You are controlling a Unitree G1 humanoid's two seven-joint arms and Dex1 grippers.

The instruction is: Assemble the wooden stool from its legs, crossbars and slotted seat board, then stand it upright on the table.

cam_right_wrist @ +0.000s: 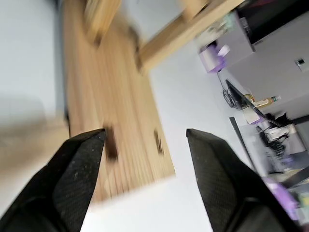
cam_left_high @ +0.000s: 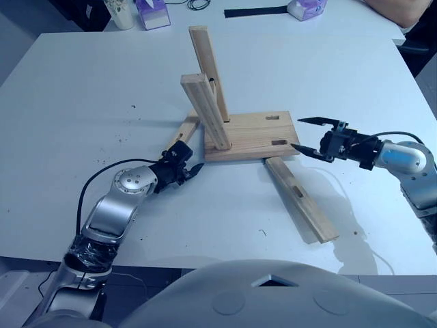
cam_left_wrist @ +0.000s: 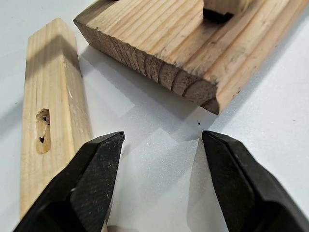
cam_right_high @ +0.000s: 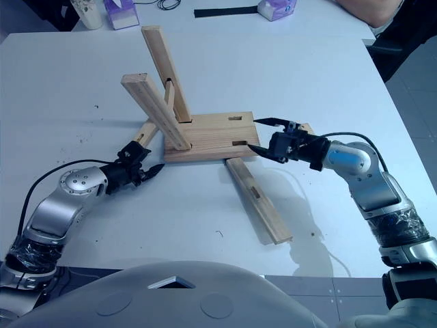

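A white table (cam_left_high: 82, 96) takes up most of the room in front of me, with a purple tissue box (cam_left_high: 152, 14) at its far edge, well beyond the seat board. The pale, flat wooden seat board with rectangular slots (cam_left_high: 256, 137) lies flat on the table, I'd judge underside up so legs can be pressed in.

Two light wooden legs rise from its left side, a farther one (cam_left_high: 207, 58) and a nearer one (cam_left_high: 203, 109). Both lean away from the board, so they may not be fully seated; I can't be sure from here.

A long slotted wooden bar (cam_left_high: 300, 199) lies flat just off the board's near right corner, and a shorter slotted wooden piece (cam_left_high: 186, 126) lies beside its left edge, both waiting their turn.

The left gripper (cam_left_high: 194, 169) sits low off the board's near left corner, fingers apart and holding nothing. The right gripper (cam_left_high: 298, 133) faces the board's right edge with fingers spread wide, moving quickly well above the table.
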